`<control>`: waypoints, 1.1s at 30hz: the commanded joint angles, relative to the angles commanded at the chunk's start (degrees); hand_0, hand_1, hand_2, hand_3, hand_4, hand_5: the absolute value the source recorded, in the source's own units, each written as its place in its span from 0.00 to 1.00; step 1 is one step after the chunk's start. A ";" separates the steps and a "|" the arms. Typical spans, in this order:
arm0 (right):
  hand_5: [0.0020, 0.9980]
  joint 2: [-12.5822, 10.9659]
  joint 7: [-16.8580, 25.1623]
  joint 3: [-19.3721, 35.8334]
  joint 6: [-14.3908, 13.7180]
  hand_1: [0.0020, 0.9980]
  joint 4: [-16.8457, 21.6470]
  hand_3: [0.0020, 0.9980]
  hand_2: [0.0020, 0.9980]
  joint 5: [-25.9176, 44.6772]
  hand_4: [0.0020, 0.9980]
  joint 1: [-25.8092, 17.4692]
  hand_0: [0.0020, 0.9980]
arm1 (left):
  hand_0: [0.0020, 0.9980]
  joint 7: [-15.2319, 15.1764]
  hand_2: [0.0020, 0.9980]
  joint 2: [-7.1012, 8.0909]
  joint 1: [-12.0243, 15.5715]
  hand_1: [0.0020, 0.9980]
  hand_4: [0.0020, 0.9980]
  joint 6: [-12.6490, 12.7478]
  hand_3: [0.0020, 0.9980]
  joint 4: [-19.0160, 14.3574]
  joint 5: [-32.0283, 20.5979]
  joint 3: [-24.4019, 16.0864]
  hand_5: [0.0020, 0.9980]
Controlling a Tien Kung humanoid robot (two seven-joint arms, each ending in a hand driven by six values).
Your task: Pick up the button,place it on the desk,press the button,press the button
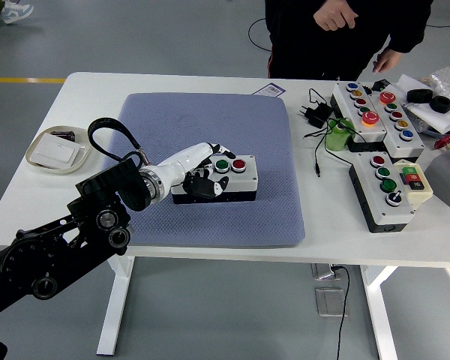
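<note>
A grey-and-black button box with a green and a red button showing on top sits on the blue-grey mat. My left hand lies over the box's left half, fingers curled down onto it and hiding the buttons there. The black left arm comes in from the lower left. My right arm is out of view.
Four more button boxes and a green cylinder lie at the right, with a black plug and cable. A white dish sits at the left edge. A person stands at the far side, one hand raised.
</note>
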 joint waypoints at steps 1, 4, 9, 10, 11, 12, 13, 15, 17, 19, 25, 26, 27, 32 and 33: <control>0.29 0.00 0.00 0.00 0.00 0.53 0.00 0.61 0.62 0.00 0.26 -0.01 0.64 | 0.00 -0.01 0.06 -0.03 -0.02 0.00 0.47 0.01 0.84 0.10 -0.02 0.05 0.13; 0.29 -0.03 -0.02 -0.11 -0.01 0.53 0.00 0.61 0.62 0.07 0.26 -0.07 0.64 | 0.00 0.07 0.06 -0.34 -0.28 0.00 0.47 0.07 0.84 1.38 0.86 0.54 0.13; 0.29 -0.04 0.02 -0.09 -0.02 0.53 0.00 0.61 0.62 0.14 0.26 -0.04 0.64 | 0.01 0.13 0.05 -0.51 -0.60 0.00 0.45 0.20 0.84 2.90 2.12 1.23 0.08; 0.29 -0.04 0.02 -0.09 -0.02 0.53 0.00 0.61 0.62 0.13 0.26 -0.03 0.64 | 0.01 0.13 0.05 -0.52 -0.61 0.00 0.45 0.23 0.84 2.97 2.18 1.25 0.08; 0.29 -0.01 0.01 -0.05 -0.04 0.53 0.00 0.61 0.62 0.13 0.26 -0.04 0.64 | 0.01 0.12 0.05 -0.53 -0.65 0.00 0.45 0.30 0.84 3.14 2.42 1.24 0.08; 0.29 0.01 0.01 -0.03 -0.05 0.53 0.00 0.61 0.62 0.13 0.26 -0.04 0.64 | 0.01 0.11 0.05 -0.53 -0.68 0.00 0.45 0.34 0.84 3.22 2.54 1.23 0.08; 0.29 0.02 0.04 -0.02 -0.05 0.53 0.00 0.61 0.62 0.15 0.26 -0.05 0.64 | 0.01 0.14 0.06 -0.48 -0.69 0.00 0.46 0.34 0.84 3.45 2.72 1.19 0.06; 0.29 0.02 0.07 0.03 -0.05 0.53 0.00 0.61 0.62 0.12 0.26 -0.05 0.64 | 0.01 0.20 0.06 -0.38 -0.71 0.00 0.46 0.27 0.84 3.84 3.03 1.24 0.06; 0.29 0.02 0.08 0.05 -0.05 0.53 0.00 0.61 0.62 0.11 0.26 -0.04 0.64 | 0.01 0.21 0.06 -0.35 -0.72 0.00 0.46 0.24 0.84 3.96 3.11 1.26 0.06; 0.29 0.06 0.06 0.14 -0.04 0.53 0.00 0.61 0.62 -0.02 0.26 -0.03 0.64 | 0.01 0.35 0.06 -0.13 -0.59 0.00 0.45 -0.24 0.84 4.13 3.54 1.38 0.06; 0.29 0.10 0.05 0.27 -0.06 0.53 0.00 0.61 0.62 -0.04 0.26 -0.07 0.64 | 0.01 0.59 0.06 0.42 -0.36 0.00 0.46 -1.30 0.83 3.49 4.24 1.90 0.05; 0.29 0.11 0.01 0.28 -0.06 0.53 0.00 0.61 0.62 -0.11 0.26 -0.05 0.64 | 0.01 0.67 0.06 0.51 -0.38 0.00 0.46 -1.52 0.83 3.29 4.51 2.05 0.05; 0.29 0.11 0.00 0.29 -0.06 0.53 0.00 0.61 0.62 -0.14 0.26 -0.05 0.64 | 0.01 0.71 0.06 0.55 -0.39 0.00 0.46 -1.62 0.83 3.20 4.64 2.11 0.05; 0.29 0.15 -0.04 0.37 -0.08 0.53 0.00 0.61 0.62 -0.18 0.26 -0.04 0.64 | 0.01 0.89 0.06 0.79 -0.56 0.00 0.46 -2.50 0.82 2.73 6.35 2.56 0.04; 0.29 0.16 -0.04 0.37 -0.08 0.53 0.00 0.61 0.62 -0.16 0.26 -0.05 0.64 | 0.01 0.96 0.06 0.88 -0.54 0.00 0.46 -2.81 0.82 2.52 6.96 2.67 0.04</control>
